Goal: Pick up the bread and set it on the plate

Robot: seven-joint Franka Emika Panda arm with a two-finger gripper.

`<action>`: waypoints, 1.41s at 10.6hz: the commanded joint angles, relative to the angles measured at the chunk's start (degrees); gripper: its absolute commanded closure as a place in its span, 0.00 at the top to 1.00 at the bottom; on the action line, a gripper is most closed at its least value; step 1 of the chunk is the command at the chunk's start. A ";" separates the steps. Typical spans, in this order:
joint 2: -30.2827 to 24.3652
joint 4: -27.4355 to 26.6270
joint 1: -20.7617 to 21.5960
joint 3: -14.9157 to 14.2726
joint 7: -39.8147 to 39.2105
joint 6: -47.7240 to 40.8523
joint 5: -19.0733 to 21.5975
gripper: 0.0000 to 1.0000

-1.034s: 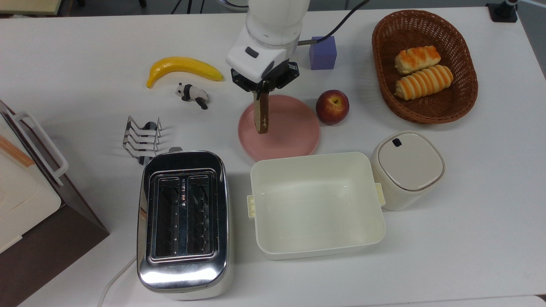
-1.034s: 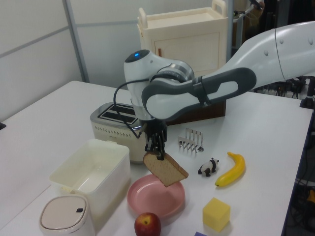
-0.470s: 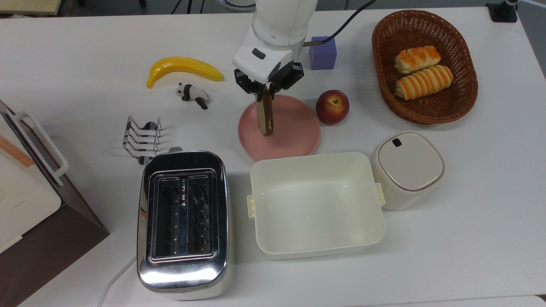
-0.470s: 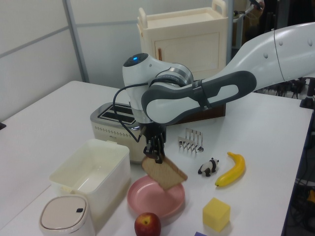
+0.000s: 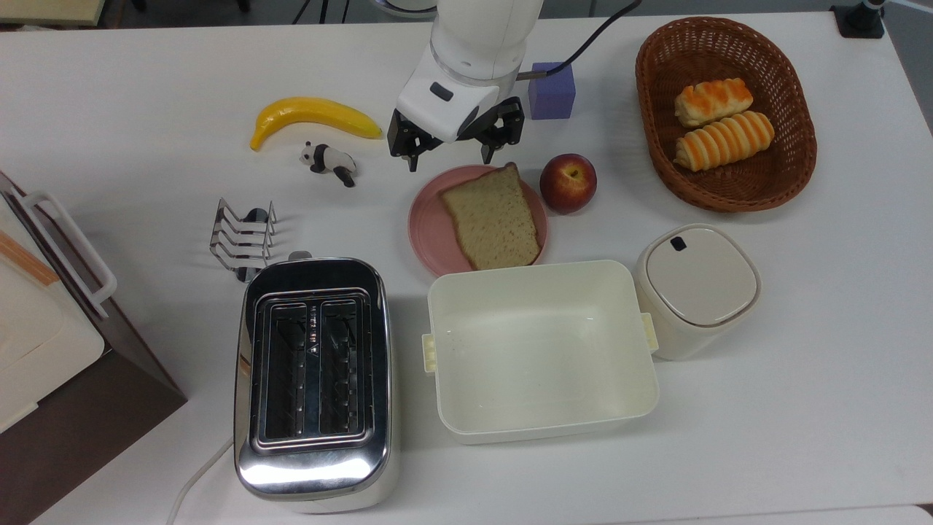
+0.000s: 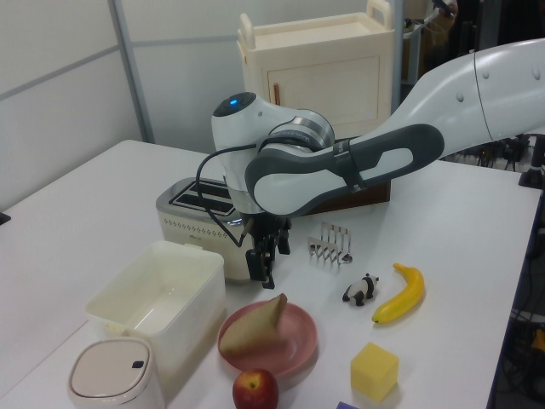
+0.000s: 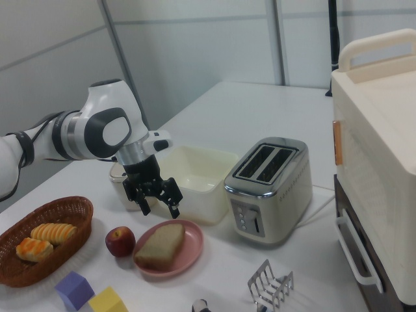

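The bread (image 5: 492, 219) is a light-brown slice with a darker crust, lying face-up on the round pink plate (image 5: 430, 219). Its far corner reaches the plate's rim near the apple. In the left view the bread (image 6: 254, 325) rests on the plate (image 6: 300, 341) with one corner raised. My gripper (image 5: 450, 159) hangs just above the plate's far edge in the top view, open and holding nothing. In the right view the gripper (image 7: 159, 207) spreads wide above the bread (image 7: 161, 244) and the plate (image 7: 190, 250).
A red apple (image 5: 568, 182) sits just right of the plate in the top view, and a cream tub (image 5: 539, 350) just below it. A toaster (image 5: 313, 379), toast rack (image 5: 244, 237), panda figure (image 5: 328, 160), banana (image 5: 313, 117), purple cube (image 5: 552, 91), lidded canister (image 5: 696, 288) and basket (image 5: 725, 186) of rolls surround them.
The gripper opened and let go of the bread. The slice, held upright on edge over the plate before, now lies down on it. The gripper lifted slightly.
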 commanded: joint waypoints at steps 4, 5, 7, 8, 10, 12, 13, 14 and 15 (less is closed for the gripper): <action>-2.87 -1.15 -0.85 -1.00 1.61 -2.39 -0.81 1.00; -5.06 -0.62 -2.34 -1.70 1.26 -2.75 -0.81 1.00; -8.75 5.06 -4.80 -4.42 1.60 -6.08 0.49 1.00; -10.34 7.36 -5.51 -4.60 1.61 -9.23 1.29 1.00; -12.80 7.64 -9.01 -4.69 1.70 -9.35 7.50 1.00; -13.78 9.04 -10.79 -5.04 1.61 -9.35 11.21 1.00; -13.95 9.22 -10.79 -5.05 1.70 -9.35 11.49 1.00; -14.13 9.23 -10.70 -4.96 1.78 -9.26 11.58 1.00; -14.22 9.23 -10.70 -4.96 1.78 -9.17 11.67 1.00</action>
